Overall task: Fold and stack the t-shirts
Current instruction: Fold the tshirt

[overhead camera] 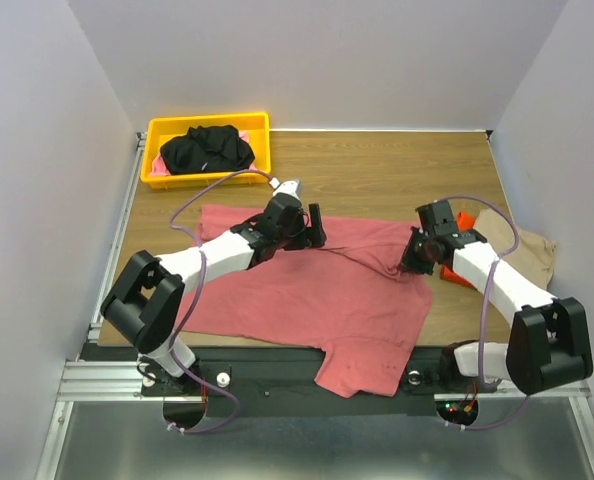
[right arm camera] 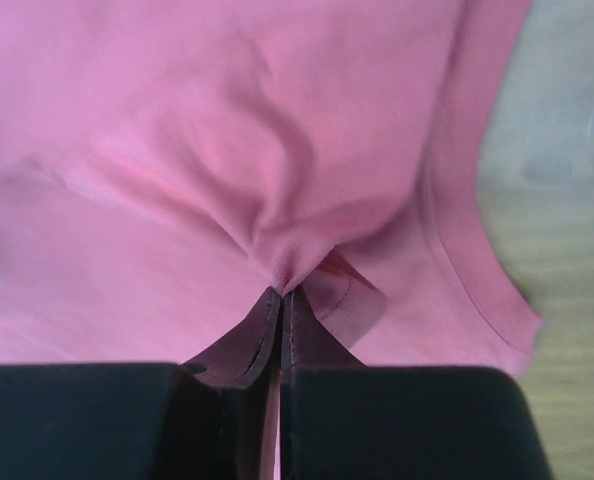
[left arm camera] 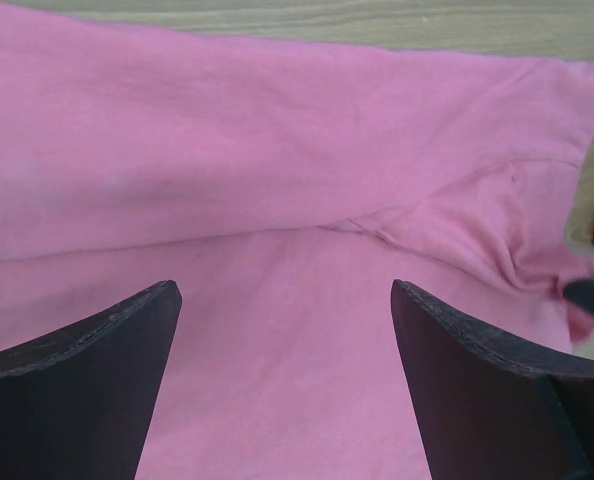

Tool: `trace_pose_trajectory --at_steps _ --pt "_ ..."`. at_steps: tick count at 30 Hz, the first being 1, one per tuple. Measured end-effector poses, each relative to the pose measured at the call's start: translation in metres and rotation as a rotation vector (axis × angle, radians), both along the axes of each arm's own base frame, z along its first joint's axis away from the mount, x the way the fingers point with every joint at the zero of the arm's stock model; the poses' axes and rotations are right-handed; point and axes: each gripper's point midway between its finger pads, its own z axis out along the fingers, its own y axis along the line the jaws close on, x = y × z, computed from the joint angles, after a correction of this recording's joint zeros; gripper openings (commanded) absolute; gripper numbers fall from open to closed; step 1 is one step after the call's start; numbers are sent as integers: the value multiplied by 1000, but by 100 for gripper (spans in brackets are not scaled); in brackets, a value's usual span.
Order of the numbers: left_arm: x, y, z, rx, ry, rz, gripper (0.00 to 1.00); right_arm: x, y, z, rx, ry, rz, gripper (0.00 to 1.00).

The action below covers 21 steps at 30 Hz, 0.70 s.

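Note:
The large dusty-red t-shirt [overhead camera: 307, 290] lies spread over the table, its lower part hanging over the near edge. My left gripper [overhead camera: 315, 225] is open and empty, hovering over the shirt's far part; in the left wrist view the cloth [left arm camera: 277, 180] shows between its spread fingers [left arm camera: 477, 370]. My right gripper [overhead camera: 414, 258] is shut on a pinch of the red shirt near its right edge, and the cloth [right arm camera: 227, 150] bunches up at the fingertips [right arm camera: 280, 295]. The black t-shirt [overhead camera: 207, 150] is crumpled in the bin. The tan t-shirt [overhead camera: 522, 250] lies at the right, partly under the right arm.
The yellow bin [overhead camera: 262, 125] stands at the back left and also holds a bit of pink cloth [overhead camera: 160, 165]. An orange item [overhead camera: 464, 222] lies beside the right wrist, at the left edge of the tan shirt. Bare wood table [overhead camera: 377, 170] shows behind the red shirt.

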Motion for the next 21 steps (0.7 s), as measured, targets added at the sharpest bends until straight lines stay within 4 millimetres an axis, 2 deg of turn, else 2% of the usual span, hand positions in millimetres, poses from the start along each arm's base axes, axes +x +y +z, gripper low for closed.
trace_pose_trajectory --at_steps 4,10,11,18,21 --pt "-8 -20 -3 8 -15 -78 98 32 3 12 7 -59 -54 1" --pt "-21 -47 -3 22 -53 -188 99 68 3 10 4 -84 -130 0" --pt "-24 -54 -2 23 -63 -214 99 78 3 7 6 -87 -146 0" --pt "-41 -103 5 22 -123 -357 98 113 0 -5 37 -85 -217 0" --pt "-43 -123 1 24 -132 -397 96 124 -4 -12 53 -77 -241 0"
